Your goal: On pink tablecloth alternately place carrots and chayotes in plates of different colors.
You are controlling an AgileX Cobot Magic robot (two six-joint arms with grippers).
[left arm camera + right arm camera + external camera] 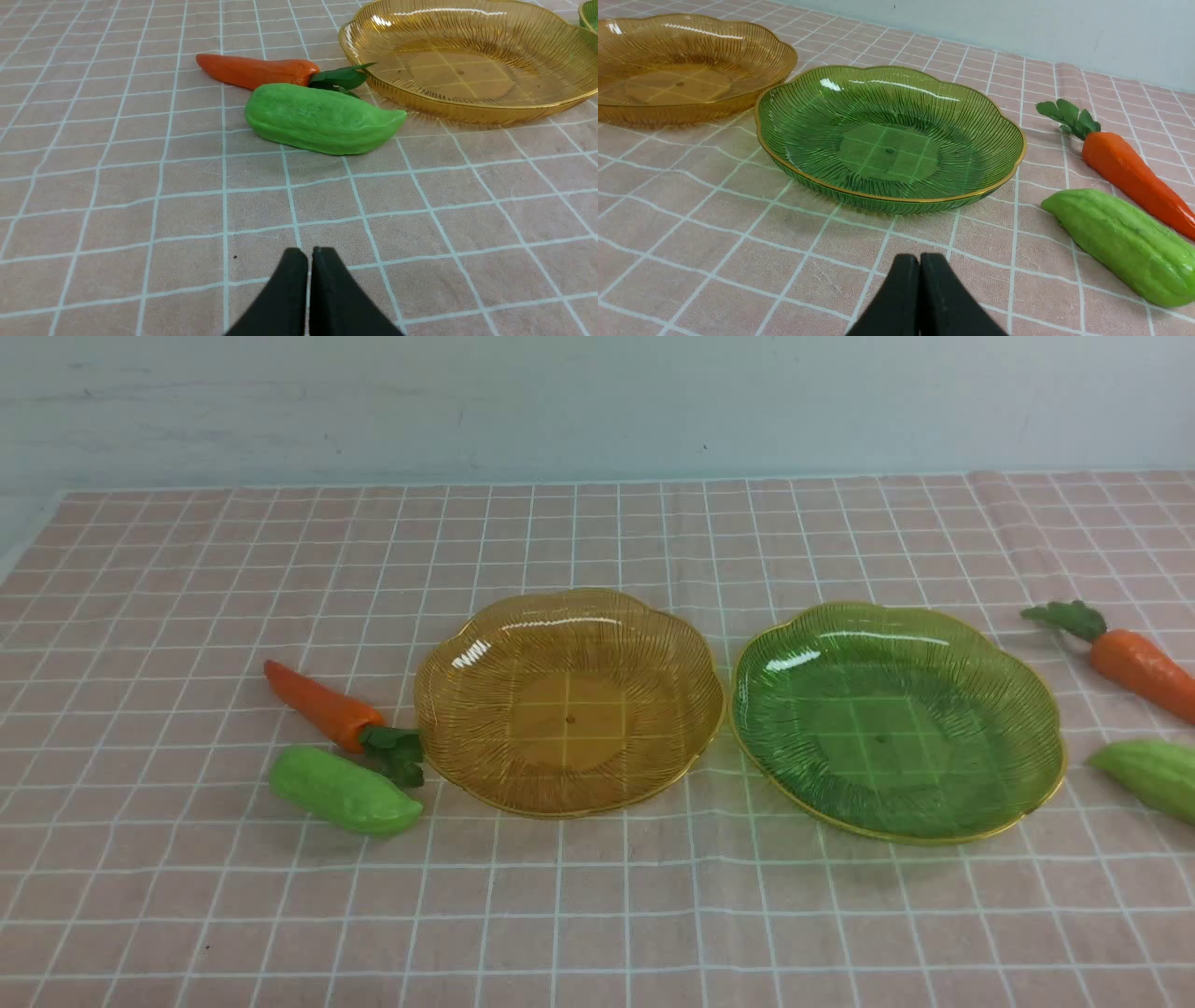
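Observation:
On the pink tablecloth (597, 896) an amber-yellow plate (568, 702) and a green plate (896, 721) stand side by side, both empty. Left of the amber plate lie a carrot (322, 706) and, nearer me, a chayote (344, 791). Right of the green plate lie a second carrot (1134, 660) and a second chayote (1150, 775). No arm shows in the front view. My left gripper (309, 254) is shut and empty, hovering short of the left chayote (322, 118) and carrot (254, 71). My right gripper (919, 259) is shut and empty, near the green plate (889, 135), with the right chayote (1122, 242) and carrot (1129, 175) beside it.
A pale wall (597, 401) rises behind the cloth's far edge. The cloth's left edge (37, 537) shows at the far left. The right-hand carrot and chayote run off the front view's right border.

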